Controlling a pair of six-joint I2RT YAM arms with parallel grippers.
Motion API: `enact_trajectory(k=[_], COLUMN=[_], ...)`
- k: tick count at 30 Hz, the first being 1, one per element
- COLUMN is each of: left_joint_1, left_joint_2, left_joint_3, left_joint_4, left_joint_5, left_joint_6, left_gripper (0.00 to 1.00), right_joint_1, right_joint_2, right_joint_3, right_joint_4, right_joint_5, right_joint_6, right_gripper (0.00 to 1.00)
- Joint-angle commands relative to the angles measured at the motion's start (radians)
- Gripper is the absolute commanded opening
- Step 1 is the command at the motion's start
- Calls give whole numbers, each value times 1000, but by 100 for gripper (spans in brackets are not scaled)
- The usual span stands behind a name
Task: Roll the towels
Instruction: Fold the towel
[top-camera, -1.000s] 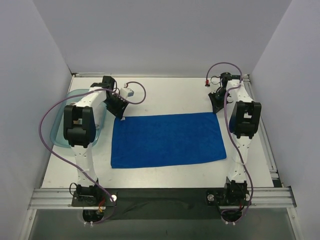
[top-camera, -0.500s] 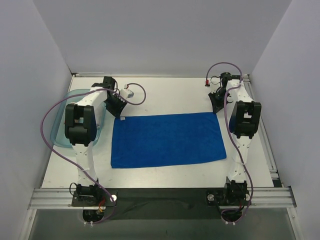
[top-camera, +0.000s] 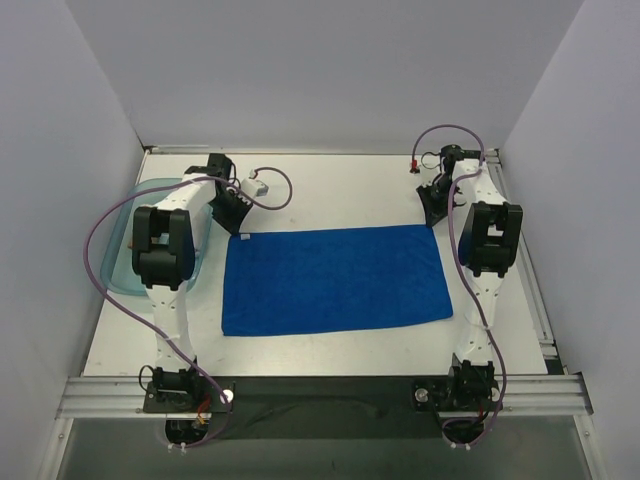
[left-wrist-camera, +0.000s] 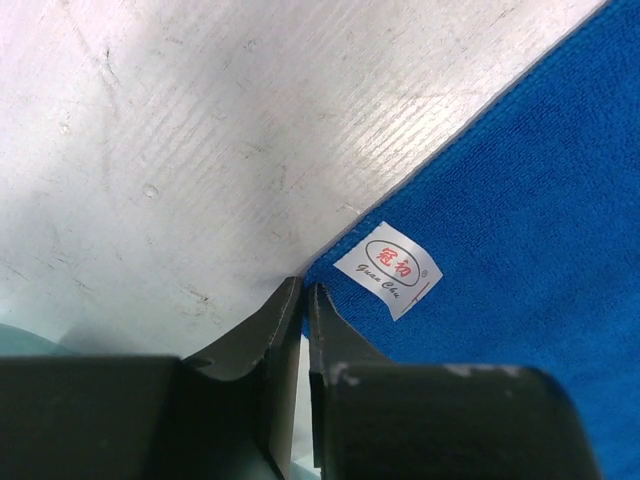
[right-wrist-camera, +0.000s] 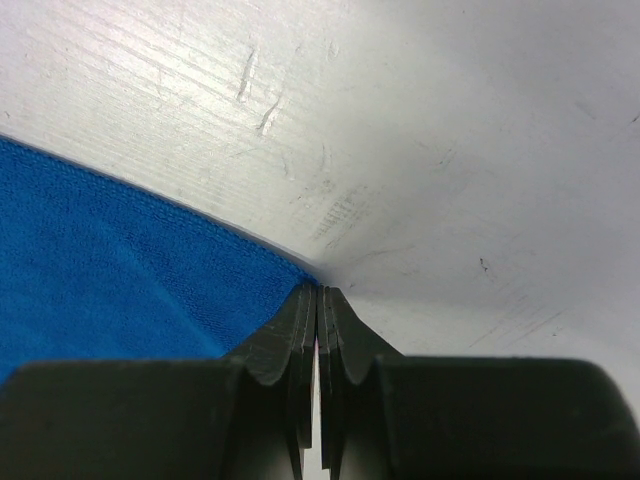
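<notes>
Blue towel (top-camera: 335, 278) lies flat and unrolled mid-table, long side running left to right. Its white tag (left-wrist-camera: 389, 270) with red print sits at the far-left corner. Left gripper (left-wrist-camera: 303, 292) is down at that corner, tips right on the cloth edge, with only a thin slit between the jaws. Can't tell if the cloth is pinched. Right gripper (right-wrist-camera: 318, 292) is at the far-right corner, jaws pressed together and tips meeting the towel's point; whether any cloth is caught is unclear. White table (top-camera: 340, 190) is scuffed. Teal translucent tray (top-camera: 112, 255) is at the left edge, partly under the left arm.
</notes>
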Motion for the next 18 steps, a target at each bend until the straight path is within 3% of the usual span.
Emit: enact_trajectory(k=[1,6,18], left_joint_1=[0,2,32], left_joint_2=[19,23,-25], left_joint_3=[42,92,167], left_joint_4=[-18,-19,-21], left_joint_5=[20,48,103], left_joint_6=[5,-24,-43], left_gripper=[15,0,0], right_joint_1=[-3,-17,-40], right_joint_2=[-26,-35,-81], right_joint_3=[-1,24,80], right_joint_4=[-36,-31,-19], right_joint_5=[22,14,-27], right_joint_6=[-18,-12,-4], right_gripper=[0,0,0])
